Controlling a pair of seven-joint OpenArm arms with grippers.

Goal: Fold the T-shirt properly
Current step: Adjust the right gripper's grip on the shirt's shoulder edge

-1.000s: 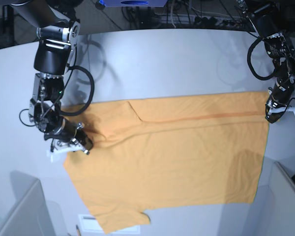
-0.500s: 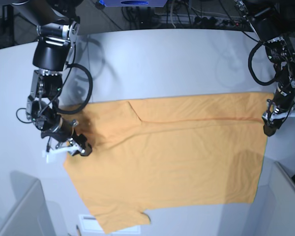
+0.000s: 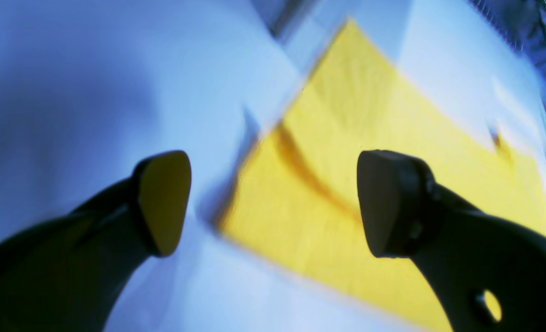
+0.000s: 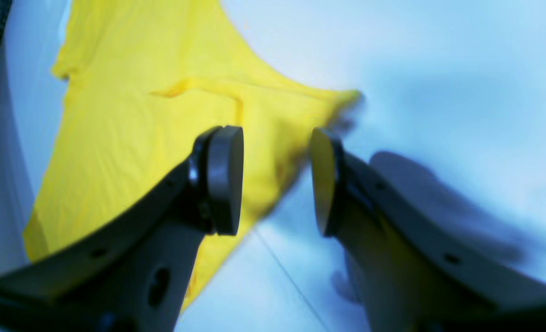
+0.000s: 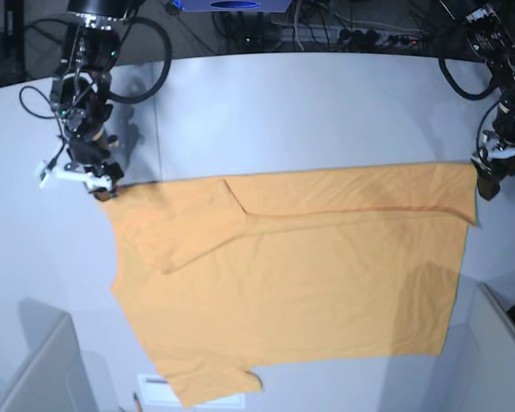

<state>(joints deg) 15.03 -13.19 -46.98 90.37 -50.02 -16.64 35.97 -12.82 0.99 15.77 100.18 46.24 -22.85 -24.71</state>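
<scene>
The light-orange T-shirt [image 5: 309, 275] lies spread flat on the pale table [image 5: 283, 112], with a long fold line running across its upper part. My right gripper [image 5: 80, 178] hovers at the shirt's far left corner. In the right wrist view it [image 4: 277, 184] stands open above the cloth [image 4: 130, 120] with nothing between its fingers. My left gripper [image 5: 491, 174] hangs just off the shirt's far right corner. The left wrist view shows it [image 3: 273, 203] wide open and empty, with the shirt corner [image 3: 347, 152] below it.
Grey box-like edges stand at the near left [image 5: 34, 369] and near right [image 5: 498, 343] corners. A white paper [image 5: 153, 388] peeks out under the shirt's near hem. Cables [image 5: 352, 34] run along the back of the table.
Both grippers have opened and let go of the shirt. Both arms have drawn back toward the far side, the right one furthest. The shirt's far left corner now lies flatter.
</scene>
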